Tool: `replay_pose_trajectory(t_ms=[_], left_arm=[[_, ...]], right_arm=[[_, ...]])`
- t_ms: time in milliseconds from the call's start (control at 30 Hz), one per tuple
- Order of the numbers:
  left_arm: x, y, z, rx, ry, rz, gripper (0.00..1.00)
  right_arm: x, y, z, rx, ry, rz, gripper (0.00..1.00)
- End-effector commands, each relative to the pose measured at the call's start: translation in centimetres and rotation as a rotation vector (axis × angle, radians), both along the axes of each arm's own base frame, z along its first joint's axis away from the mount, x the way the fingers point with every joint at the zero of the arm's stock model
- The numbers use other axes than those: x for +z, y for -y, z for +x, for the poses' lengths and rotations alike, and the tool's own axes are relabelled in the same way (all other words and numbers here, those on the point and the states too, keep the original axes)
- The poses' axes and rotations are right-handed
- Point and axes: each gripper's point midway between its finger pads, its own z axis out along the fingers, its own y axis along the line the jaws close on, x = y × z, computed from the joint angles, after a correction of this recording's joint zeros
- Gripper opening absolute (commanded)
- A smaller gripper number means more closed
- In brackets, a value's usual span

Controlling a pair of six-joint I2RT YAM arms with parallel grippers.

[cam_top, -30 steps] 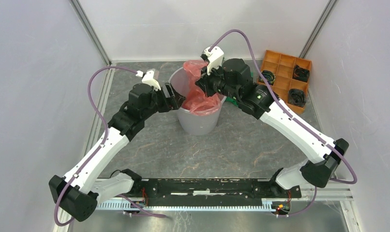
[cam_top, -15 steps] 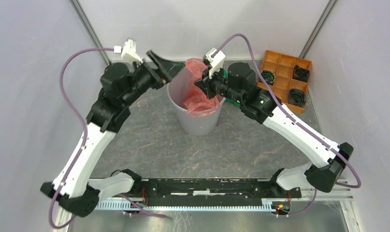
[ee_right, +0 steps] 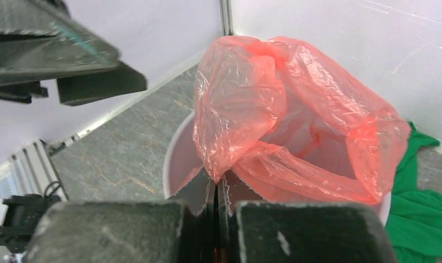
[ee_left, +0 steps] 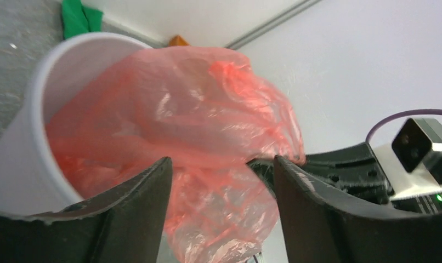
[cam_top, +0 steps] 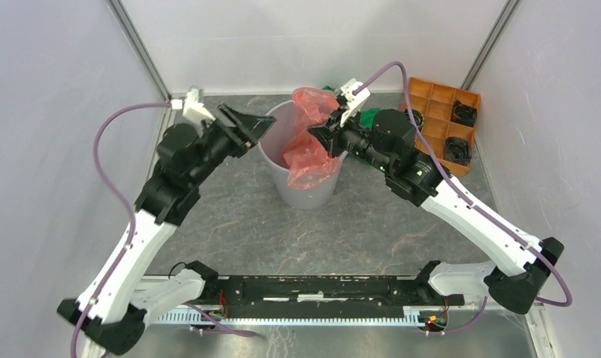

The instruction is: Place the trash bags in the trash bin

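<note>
At the far middle of the table (cam_top: 357, 224), the trash bin (cam_top: 306, 190) stands upright with the trash bag (cam_top: 310, 153) partly inside it: the lower folds lie within the grey wall, while a puffed lobe of red film rises above the rolled rim on the far side. The right gripper (cam_top: 320, 136) reaches in over the right rim, its jaws pressed together on a pinched fold of the film, as the right wrist view shows most plainly. The left gripper (cam_top: 262, 124) hovers just beside the left rim with its jaws wide apart and nothing between them, aimed across the opening at the raised lobe. A green cloth (cam_top: 368, 115) lies behind the bin and an orange tray (cam_top: 432, 93) sits well apart at the far right; neither belongs to the step. The step in hand appears to be seating the bag fully. To do it well, the right gripper would best carry its fold downward inside the wall before letting go, since thin film that is released high is likely to spring back. The left gripper can then press the trapped air out of the lobe from above, working toward the centre so that the light bin is not tipped or pushed, and neither finger should snag the rim
</note>
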Motion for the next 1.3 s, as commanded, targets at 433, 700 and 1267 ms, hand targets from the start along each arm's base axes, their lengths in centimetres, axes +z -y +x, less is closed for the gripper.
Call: replay_pose_trajectory(t_ms=[433,700,1267], left_arm=[[5.2,3.3,-0.6,-0.188,0.162,-0.098,1.0],[3.6,5.4,0.4,-0.271,0.128,-0.087,0.79],[5.5,4.3,1.1,-0.224,0.191,0.079,0.02]], right_arm=[[2.3,-2.6,-1.6,0.152,0.029,0.115,0.01],[0.7,-3.8,-1.7,0.197,-0.001,0.066,0.01],[2.5,2.6,-2.6,0.019,0.089,-0.061,0.9]])
